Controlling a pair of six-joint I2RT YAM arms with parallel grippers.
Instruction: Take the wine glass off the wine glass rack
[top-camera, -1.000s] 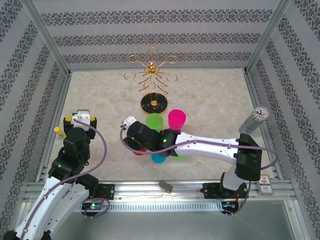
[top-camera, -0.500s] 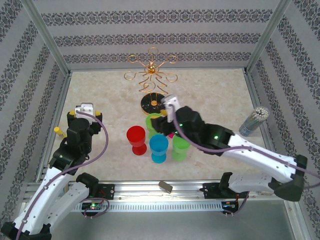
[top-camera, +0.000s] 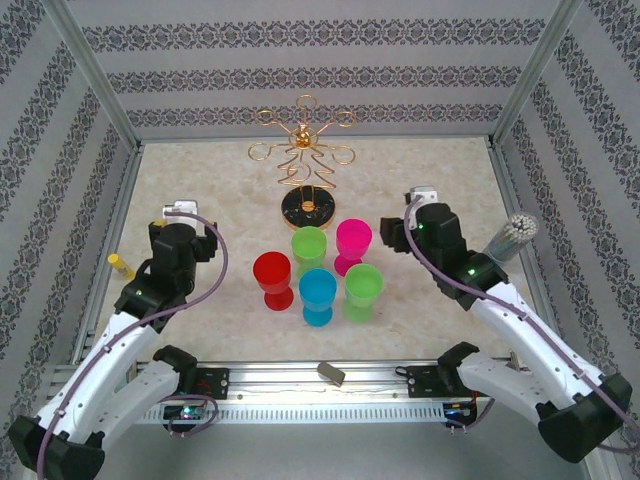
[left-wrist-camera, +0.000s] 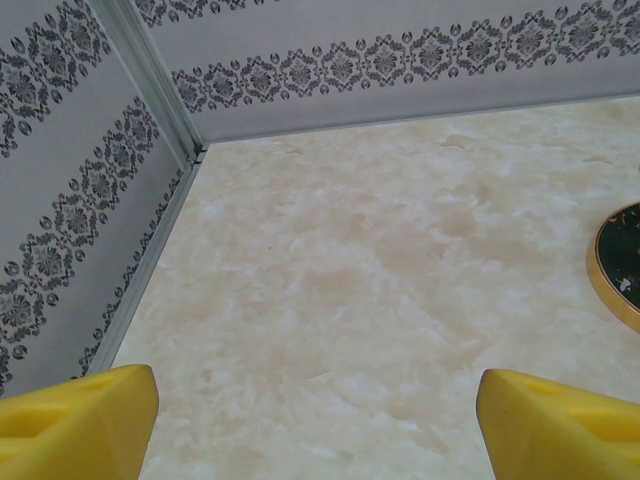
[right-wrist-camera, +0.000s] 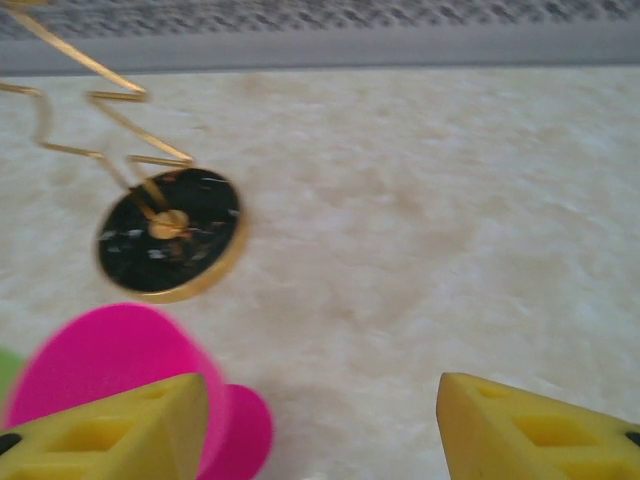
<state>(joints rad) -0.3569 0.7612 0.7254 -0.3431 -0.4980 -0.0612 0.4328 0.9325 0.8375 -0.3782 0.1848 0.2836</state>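
The wine glass rack (top-camera: 303, 165) is a thin gold wire tree on a round black base (top-camera: 308, 209) at the back centre, and its arms are bare. Several coloured wine glasses stand upright on the table in front of it: red (top-camera: 272, 278), blue (top-camera: 318, 295), pink (top-camera: 353, 243) and two green (top-camera: 309, 248). My right gripper (top-camera: 405, 225) hovers right of the pink glass. In the right wrist view it (right-wrist-camera: 320, 420) is open and empty, with the pink glass (right-wrist-camera: 110, 365) beside its left finger and the rack base (right-wrist-camera: 168, 235) beyond. My left gripper (top-camera: 182, 222) hangs left of the glasses, open (left-wrist-camera: 318, 410) over bare table.
A small yellow item (top-camera: 121, 266) lies by the left wall. A grey tube of white sticks (top-camera: 508, 240) stands by the right wall. A grey block (top-camera: 332, 373) sits on the front rail. Patterned walls and metal posts close in the table (top-camera: 450, 180).
My right arm has swung from left of the glasses across to their right side, its jaws widening. The left arm has shifted slightly right and forward, its jaws opening a little more.
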